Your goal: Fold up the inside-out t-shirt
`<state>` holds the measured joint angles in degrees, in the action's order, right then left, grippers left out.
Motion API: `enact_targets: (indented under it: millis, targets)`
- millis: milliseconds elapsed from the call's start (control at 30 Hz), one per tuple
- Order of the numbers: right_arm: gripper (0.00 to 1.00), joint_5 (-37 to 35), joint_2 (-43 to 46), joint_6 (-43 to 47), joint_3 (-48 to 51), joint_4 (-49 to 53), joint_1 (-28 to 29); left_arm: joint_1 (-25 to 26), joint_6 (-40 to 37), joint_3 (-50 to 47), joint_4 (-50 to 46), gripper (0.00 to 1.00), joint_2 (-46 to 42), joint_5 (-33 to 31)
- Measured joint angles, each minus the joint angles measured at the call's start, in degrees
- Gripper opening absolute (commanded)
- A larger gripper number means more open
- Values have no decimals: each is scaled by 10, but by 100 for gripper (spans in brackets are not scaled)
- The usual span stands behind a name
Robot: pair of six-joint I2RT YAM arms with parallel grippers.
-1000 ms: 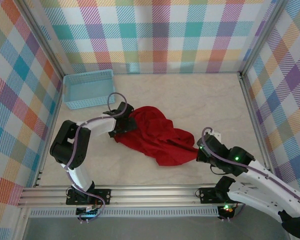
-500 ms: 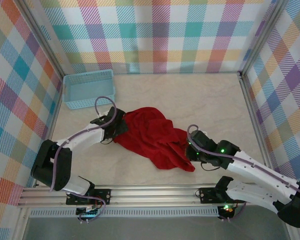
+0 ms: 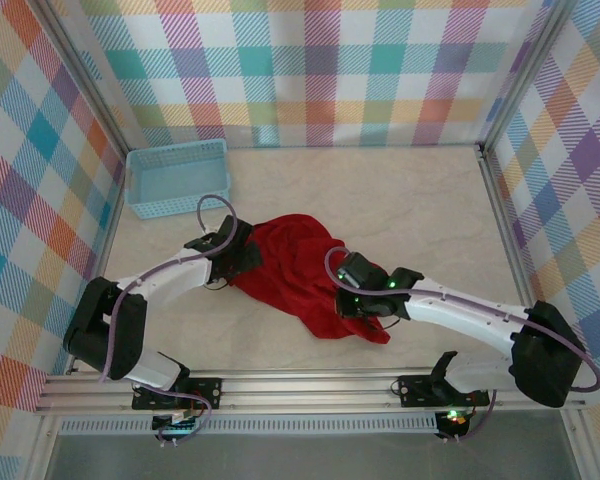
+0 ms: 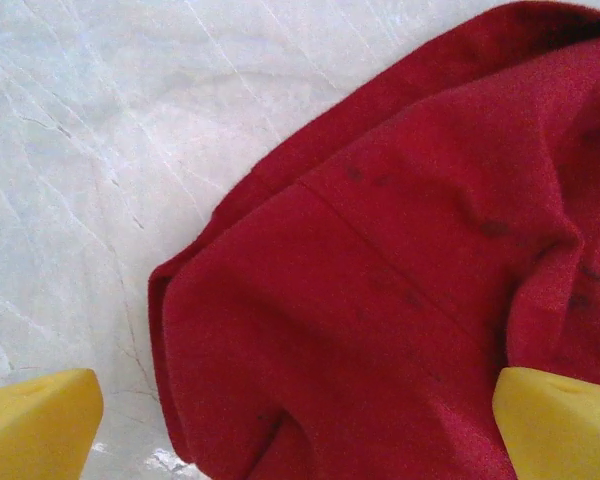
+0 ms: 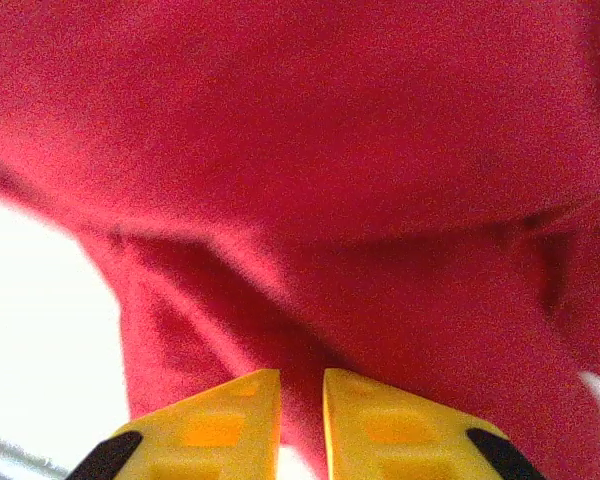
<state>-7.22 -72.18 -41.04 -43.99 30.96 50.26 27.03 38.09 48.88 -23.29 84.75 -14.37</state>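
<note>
Between the spread left fingers (image 4: 35, 425) lies the t-shirt (image 4: 400, 280); right fingers (image 5: 210, 425) nearly together, grip unclear.

Basket: light-blue plastic basket (image 3: 177, 211) with latticed walls, standing upright at 10 o'clock on the table, close to the left wall.
Table: pale marble-look top (image 3: 410, 200) with fine grey veins, seen close up in the left wrist view (image 4: 90, 140).
Walls: pastel plaid panels (image 3: 310, 70) at 9, 12 and 3 o'clock.
Rail: aluminium rail (image 3: 300, 385) along the 6 o'clock edge.
</note>
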Motion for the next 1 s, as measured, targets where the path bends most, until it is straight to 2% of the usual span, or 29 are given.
enact_targets:
  millis: [200, 300, 567, 800, 1000]
  targets:
    - [17, -12, 0, 28, 29, -12, -82, 4, -1, 0, 12, 100, 4, 11]
    - [16, -13, 0, 45, 29, -12, -93, 7, -2, 0, 14, 100, 7, 15]
    - [20, 8, 8, 73, 40, -19, -89, 10, -2, -6, 23, 100, 10, 15]
    - [23, 13, 18, 73, 47, -18, -39, 10, -2, -6, 24, 100, 11, 15]
    - [26, -2, 6, 66, 47, -18, -36, 11, -2, -6, 24, 100, 11, 14]
